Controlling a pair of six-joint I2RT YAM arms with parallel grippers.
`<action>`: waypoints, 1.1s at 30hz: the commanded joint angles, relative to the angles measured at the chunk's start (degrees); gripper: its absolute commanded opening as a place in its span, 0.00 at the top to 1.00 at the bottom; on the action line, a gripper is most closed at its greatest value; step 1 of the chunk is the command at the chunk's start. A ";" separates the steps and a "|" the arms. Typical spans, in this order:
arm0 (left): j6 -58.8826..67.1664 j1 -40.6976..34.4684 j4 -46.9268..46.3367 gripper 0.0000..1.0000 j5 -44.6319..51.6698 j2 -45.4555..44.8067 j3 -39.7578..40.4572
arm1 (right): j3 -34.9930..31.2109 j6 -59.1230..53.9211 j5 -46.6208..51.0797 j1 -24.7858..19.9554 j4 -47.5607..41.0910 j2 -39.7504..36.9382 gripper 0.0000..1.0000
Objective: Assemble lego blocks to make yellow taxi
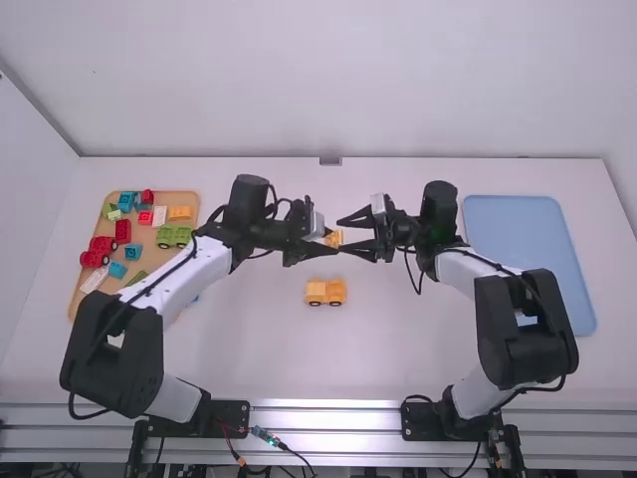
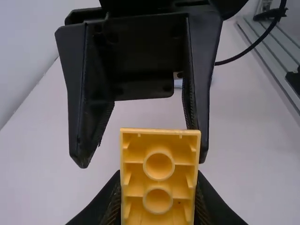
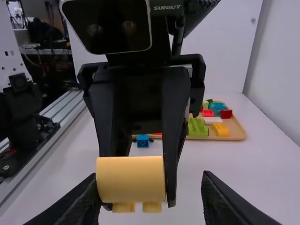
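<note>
Left hand [image 1: 326,240] is closed on a yellow block [image 2: 159,173], one finger on each side, block's hollow underside facing the left wrist camera. Right hand [image 1: 344,235] is wide open, fingers well apart, facing the left hand and gripping nothing; the held block sits at its opening, nearer one finger than the other. Can't tell if that finger touches it. Both hands are up off the table [image 1: 259,349], about midway between the arms. Yellow wheeled piece [image 1: 325,292] is on the table, wheels down, on the arm-base side of the two hands, apart from both. Off to the left of the left hand: wooden tray [image 1: 149,262] with loose blocks, incl. a yellow block on the tray [image 1: 179,213], green wheeled piece [image 1: 173,237] just beside it, red wheeled piece [image 1: 97,253] farther out, plus blue, red, white and green blocks. Small blue block [image 3: 142,140] is on the table between the left hand and the tray, outside the tray. Blue tray [image 1: 523,229] lies to the right of the right hand, partly behind the right arm.
</note>
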 commanded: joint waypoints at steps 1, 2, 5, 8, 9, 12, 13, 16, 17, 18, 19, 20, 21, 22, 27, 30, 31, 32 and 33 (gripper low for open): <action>-2.99 0.00 2.15 0.98 2.78 -1.70 -1.64 | -0.33 0.68 -0.15 0.07 0.79 -1.01 0.47; -4.37 0.00 3.68 0.98 2.81 -1.70 -2.01 | -0.33 0.63 -0.15 0.07 0.70 -1.01 0.48; -5.62 -0.02 5.58 0.98 2.98 -1.70 -2.49 | -0.33 0.68 -0.13 0.07 0.63 -1.01 0.48; -5.51 -0.02 5.61 0.98 2.98 -1.70 -2.47 | -0.33 0.68 -0.35 0.07 0.61 -1.01 0.49; -5.53 -0.02 5.65 0.98 2.98 -1.70 -2.47 | -0.33 0.68 -0.31 0.07 0.61 -1.01 0.51; -5.55 -0.07 5.80 0.98 3.00 -1.70 -2.47 | -0.33 0.68 -0.31 0.07 0.61 -1.01 0.52; -5.55 -0.07 5.80 0.98 3.00 -1.70 -2.47 | -0.33 0.68 -0.31 0.07 0.63 -1.01 0.52; -5.55 0.00 6.02 0.98 3.02 -1.70 -2.47 | -0.33 0.68 -0.24 0.07 0.63 -1.01 0.53; -5.57 -0.02 6.02 0.98 3.05 -1.70 -2.47 | -0.33 0.68 -0.09 0.07 0.61 -1.01 0.54; -6.14 -0.07 6.33 0.98 3.16 -1.70 -2.47 | -0.33 0.66 -0.07 0.07 0.61 -1.01 0.56; -7.21 -0.07 6.90 0.98 3.44 -1.70 -2.47 | -0.33 0.66 -0.11 0.07 0.61 -1.01 0.58; -8.09 -0.07 7.20 0.98 3.44 -1.70 -2.47 | -0.33 0.66 -0.11 0.07 0.63 -1.01 0.60; -8.74 -0.07 7.66 0.98 3.42 -1.70 -2.47 | -0.33 0.66 -0.11 0.07 0.63 -1.01 0.65; -8.70 -0.04 7.73 0.98 3.42 -1.70 -2.47 | -0.33 0.66 -0.11 0.07 0.63 -1.01 0.67; -8.52 -0.02 8.12 0.97 3.44 -1.70 -2.47 | -0.33 0.66 -0.13 0.07 0.63 -1.01 0.78; -8.55 -0.07 8.03 0.98 3.42 -1.70 -2.47 | -0.33 0.66 -0.13 0.07 0.66 -1.01 0.79; -8.50 -0.04 7.94 0.98 3.44 -1.70 -2.47 | -0.33 0.66 -0.15 0.07 0.63 -1.01 0.79; -8.48 -0.02 7.92 0.98 3.42 -1.70 -2.47 | -0.33 0.66 -0.15 0.07 0.66 -1.01 0.81; -8.52 -0.07 7.99 0.96 3.42 -1.70 -2.47 | -0.33 0.63 -0.13 0.07 0.68 -1.01 0.85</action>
